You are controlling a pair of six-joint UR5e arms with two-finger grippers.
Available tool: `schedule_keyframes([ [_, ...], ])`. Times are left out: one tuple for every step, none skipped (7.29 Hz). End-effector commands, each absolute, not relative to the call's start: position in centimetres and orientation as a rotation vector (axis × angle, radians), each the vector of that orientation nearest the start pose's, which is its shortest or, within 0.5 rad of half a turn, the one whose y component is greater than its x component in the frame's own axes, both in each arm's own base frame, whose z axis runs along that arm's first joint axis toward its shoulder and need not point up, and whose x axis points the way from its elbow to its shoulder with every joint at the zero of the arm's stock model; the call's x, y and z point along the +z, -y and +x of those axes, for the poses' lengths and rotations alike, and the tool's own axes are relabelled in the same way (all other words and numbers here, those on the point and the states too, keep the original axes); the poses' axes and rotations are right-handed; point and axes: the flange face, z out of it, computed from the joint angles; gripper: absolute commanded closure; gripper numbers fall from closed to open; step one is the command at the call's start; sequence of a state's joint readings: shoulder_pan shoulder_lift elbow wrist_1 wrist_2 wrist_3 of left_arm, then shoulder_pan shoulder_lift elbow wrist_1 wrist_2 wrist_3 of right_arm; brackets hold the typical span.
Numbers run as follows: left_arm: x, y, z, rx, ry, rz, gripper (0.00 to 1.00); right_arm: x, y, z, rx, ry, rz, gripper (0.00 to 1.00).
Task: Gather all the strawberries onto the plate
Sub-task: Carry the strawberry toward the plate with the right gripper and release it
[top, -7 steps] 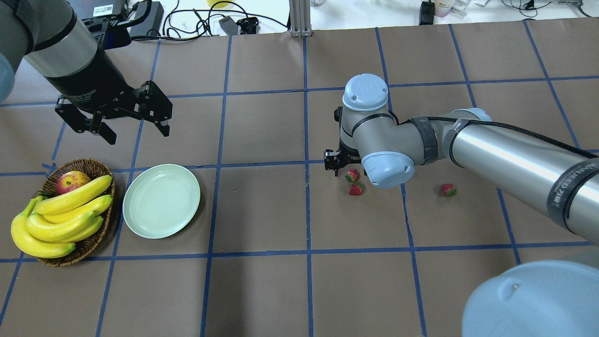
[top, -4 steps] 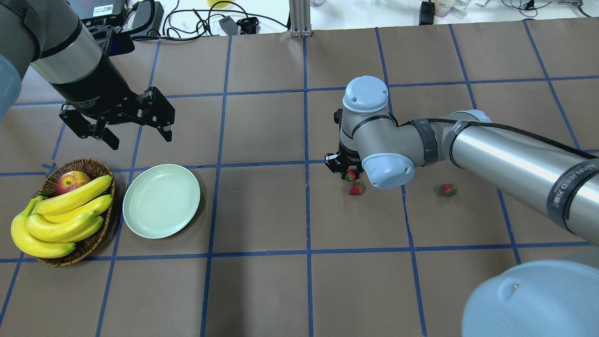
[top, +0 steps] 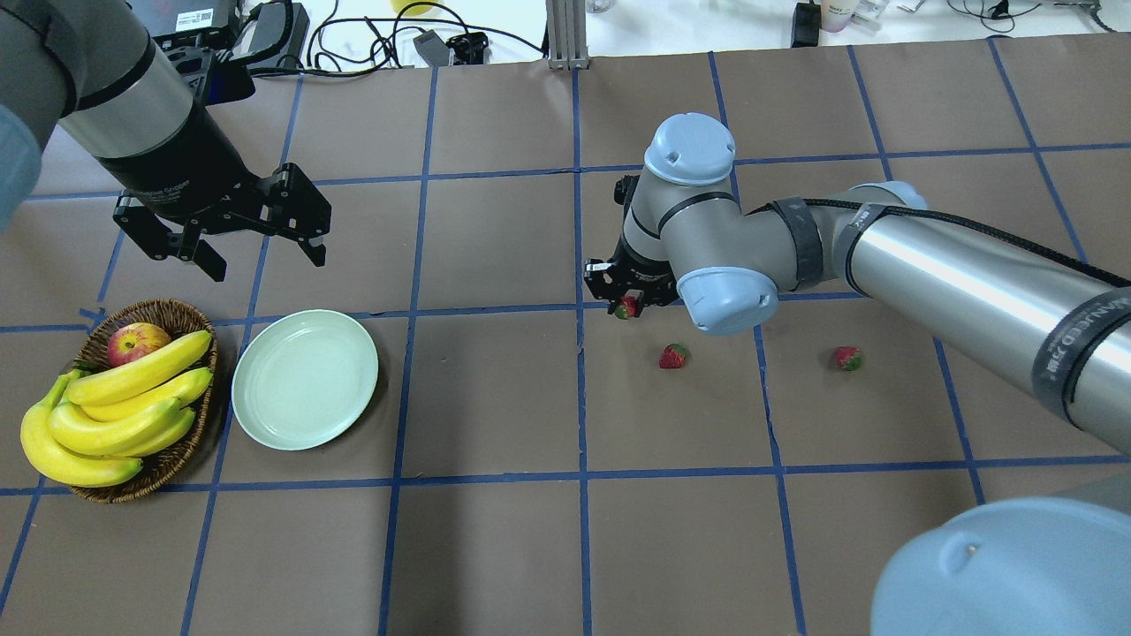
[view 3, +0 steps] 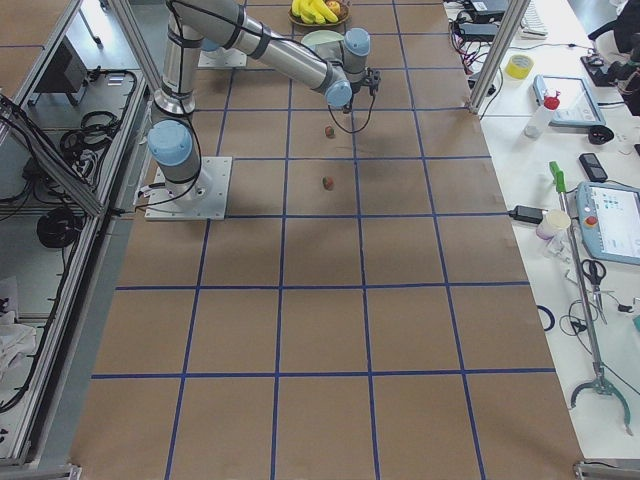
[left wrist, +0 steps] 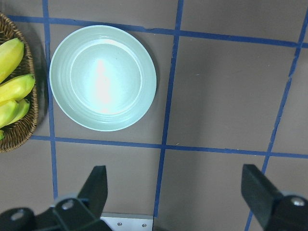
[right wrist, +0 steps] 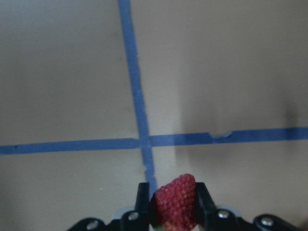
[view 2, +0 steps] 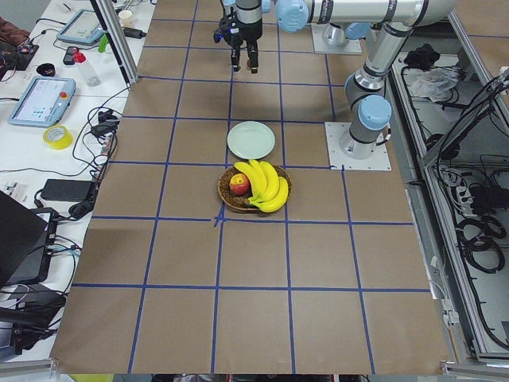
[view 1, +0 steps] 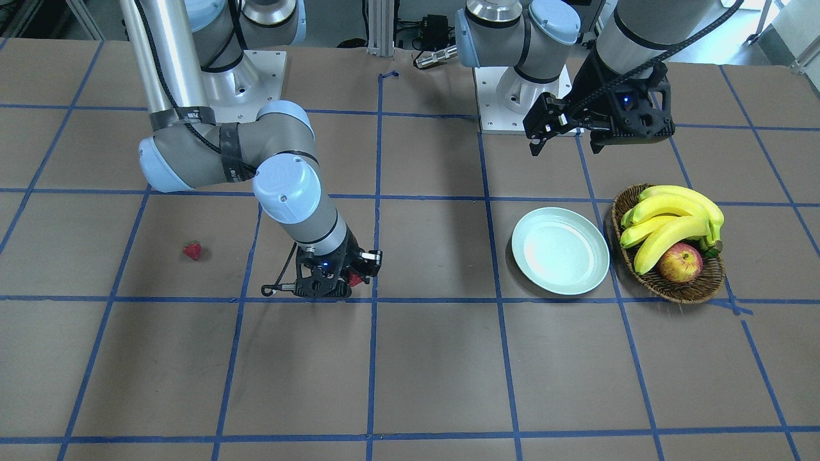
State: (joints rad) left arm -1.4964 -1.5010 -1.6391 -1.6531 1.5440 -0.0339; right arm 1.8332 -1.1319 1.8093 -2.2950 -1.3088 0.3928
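My right gripper [top: 626, 303] is shut on one red strawberry [top: 626, 308] and holds it just above the table; the right wrist view shows the berry [right wrist: 175, 202] pinched between the two fingers. Two more strawberries lie on the brown table, one near [top: 673, 356] and one further right [top: 848, 358]. The pale mint-green plate [top: 305, 380] sits empty at the left, well apart from the right gripper. My left gripper [top: 265, 258] is open and empty, hovering beyond the plate; its wrist view looks down on the plate [left wrist: 103, 77].
A brown wicker basket [top: 168, 309] with bananas [top: 124, 397] and an apple [top: 137, 343] stands just left of the plate. Blue tape lines grid the table. Cables and boxes lie along the far edge.
My right gripper has shut on the strawberry nearest it, then lifted it and carried it left, away from the other two. The left gripper has barely moved.
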Motion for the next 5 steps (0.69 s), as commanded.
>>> schedule_keyframes([
  [47.9,46.3,-10.1,0.130,-3.162,-0.174,0.00,20.2,49.8,37.7,0.084,-2.817,0.259,1.00],
  [47.7,46.2,-10.1,0.138,-3.162,-0.174,0.00,18.9,49.1,40.7,0.113,-2.818,0.277,0.96],
  [47.4,46.2,-10.2,0.143,-3.163,-0.191,0.00,19.1,48.4,42.9,0.118,-2.815,0.283,0.94],
  [47.3,46.2,-10.0,0.143,-3.161,-0.196,0.00,18.3,47.2,44.3,0.135,-2.833,0.282,0.94],
  [47.3,46.2,-10.2,0.143,-3.163,-0.192,0.00,17.7,47.1,44.3,0.139,-2.846,0.279,0.70],
])
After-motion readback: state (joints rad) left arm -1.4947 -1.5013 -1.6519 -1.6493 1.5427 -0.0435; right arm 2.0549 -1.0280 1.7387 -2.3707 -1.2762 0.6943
